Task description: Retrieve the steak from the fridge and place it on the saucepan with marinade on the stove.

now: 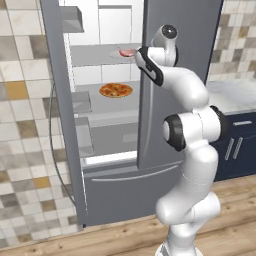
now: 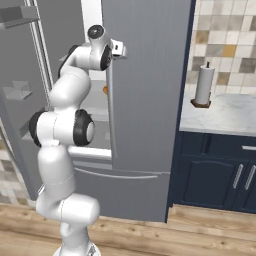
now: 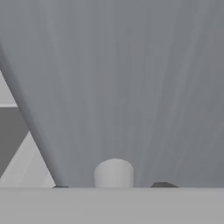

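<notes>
The fridge (image 1: 180, 75) stands with its left door (image 1: 59, 110) swung open and its right door shut. On the upper shelf lies the steak (image 1: 127, 52), a small pinkish-red slab on a pale plate. My gripper (image 2: 120, 49) is high up at the inner edge of the shut right door, just right of the steak's shelf. In the hand view the grey door surface (image 3: 131, 78) is very close, and the two fingertips (image 3: 162, 185) stand apart with a pale rounded cylinder (image 3: 113, 173) between them. The saucepan, marinade and stove are out of view.
A round orange-topped pizza (image 1: 116, 90) sits on the shelf below the steak. Grey bins (image 1: 82, 102) line the open door. To the right are a marble counter (image 2: 225, 112) with a paper towel roll (image 2: 203, 84) and navy cabinets (image 2: 215, 175).
</notes>
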### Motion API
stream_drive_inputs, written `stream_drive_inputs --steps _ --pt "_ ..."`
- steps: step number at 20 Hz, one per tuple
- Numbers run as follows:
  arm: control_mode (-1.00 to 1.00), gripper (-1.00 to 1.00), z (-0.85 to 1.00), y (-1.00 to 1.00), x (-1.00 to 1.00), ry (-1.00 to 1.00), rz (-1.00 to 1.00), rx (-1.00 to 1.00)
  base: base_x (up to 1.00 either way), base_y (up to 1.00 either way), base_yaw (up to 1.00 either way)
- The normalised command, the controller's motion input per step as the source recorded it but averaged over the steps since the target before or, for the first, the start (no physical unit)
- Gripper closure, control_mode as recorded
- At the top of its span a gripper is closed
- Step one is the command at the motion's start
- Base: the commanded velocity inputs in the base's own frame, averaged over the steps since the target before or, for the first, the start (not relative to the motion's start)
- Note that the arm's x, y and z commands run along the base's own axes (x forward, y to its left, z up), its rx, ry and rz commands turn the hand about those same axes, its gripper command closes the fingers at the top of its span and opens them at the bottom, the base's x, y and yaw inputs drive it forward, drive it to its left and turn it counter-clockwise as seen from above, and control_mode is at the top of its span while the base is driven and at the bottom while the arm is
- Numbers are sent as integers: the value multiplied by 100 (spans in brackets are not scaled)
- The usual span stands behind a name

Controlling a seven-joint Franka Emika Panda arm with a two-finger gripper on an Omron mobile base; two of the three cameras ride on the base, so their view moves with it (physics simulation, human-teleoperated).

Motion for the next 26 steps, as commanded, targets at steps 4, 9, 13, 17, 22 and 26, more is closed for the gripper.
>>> stream_drive_inputs --steps 4,9,13,17,22,26 --pt "-100 100 8 -65 -52 0 -1 0 0 0 0" --pt "-100 100 13 -67 -52 0 -2 0 0 0 0" --pt "-100 100 12 -67 -45 0 0 2 0 0 0" --pt "-100 100 10 -73 -52 0 0 2 0 0 0" --pt "-100 100 10 -72 -54 0 0 1 0 0 0" --pt "-100 100 9 -72 -52 0 0 1 0 0 0"
